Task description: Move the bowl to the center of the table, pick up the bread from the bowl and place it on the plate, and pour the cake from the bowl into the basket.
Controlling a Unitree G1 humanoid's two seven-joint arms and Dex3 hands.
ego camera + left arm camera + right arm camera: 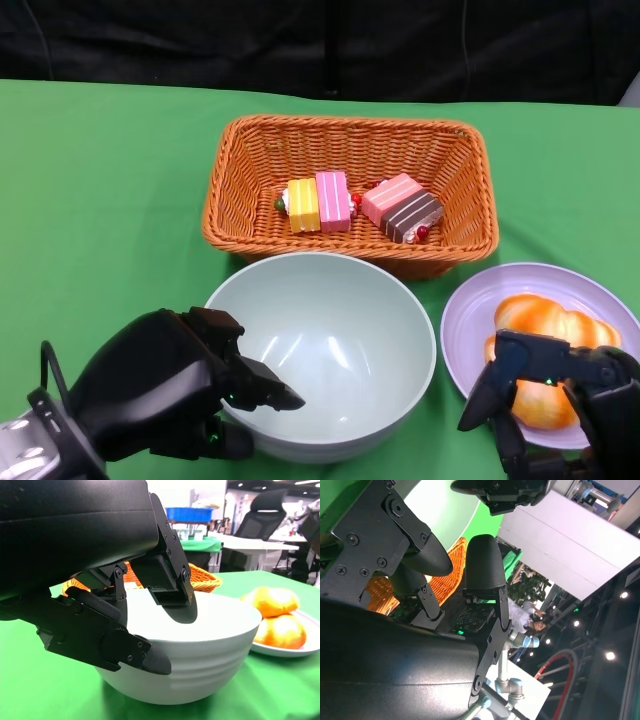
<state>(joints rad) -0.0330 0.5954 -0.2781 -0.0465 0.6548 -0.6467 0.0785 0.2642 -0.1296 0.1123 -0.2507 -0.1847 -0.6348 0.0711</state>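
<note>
The pale green bowl (340,330) stands empty at the table's near middle. My left hand (170,385) straddles its near-left rim, with one finger over the rim and inside, and another against the outer wall (210,650). Several cake slices (318,203) lie in the orange wicker basket (345,122) just behind the bowl. The golden bread (555,322) rests on the lilac plate (470,330) at the right. My right hand (560,400) hovers over the plate's near edge, in front of the bread, fingers apart and holding nothing.
Green cloth covers the table, and a black backdrop runs along its far edge. Basket, bowl and plate stand close together, with narrow gaps between them. Bare cloth stretches to the left of the basket and bowl.
</note>
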